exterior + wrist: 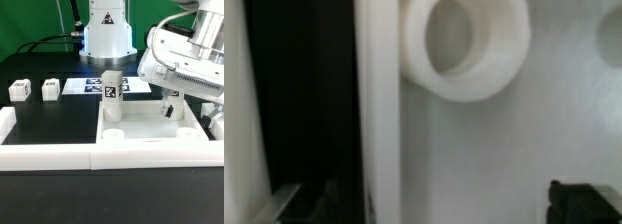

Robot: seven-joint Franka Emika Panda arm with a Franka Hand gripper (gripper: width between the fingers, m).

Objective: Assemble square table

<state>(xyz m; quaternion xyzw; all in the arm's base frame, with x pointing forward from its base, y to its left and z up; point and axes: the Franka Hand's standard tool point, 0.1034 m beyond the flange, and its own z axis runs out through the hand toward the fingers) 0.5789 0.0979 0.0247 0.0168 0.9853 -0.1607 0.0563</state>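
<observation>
A black table (60, 120) is set before a green backdrop (30, 25). The gripper (172, 104) is held low over the white tabletop (140, 125), which lies directly beneath it and inside the border wall (60, 152).

Progress is judged as early. One upright leg (112, 92) is seated on the tabletop, beside the hand toward the exterior view's left. Two loose legs (18, 90) (49, 90) lie well apart from the hand, further toward that side and beyond the marker board (82, 86). Another leg stands under the hand. At least two legs remain to be fitted.

The overall layout and the leg count are supplied by the exterior view alone. The jaw state is supplied by the wrist view: the dark fingertips (589, 195) stand wide apart, and only bare white surface, the tabletop's raised edge and a strip of black table are seen between them, so nothing is gripped. A round ring (464, 50) is also shown ahead of the gripper (446, 200).
</observation>
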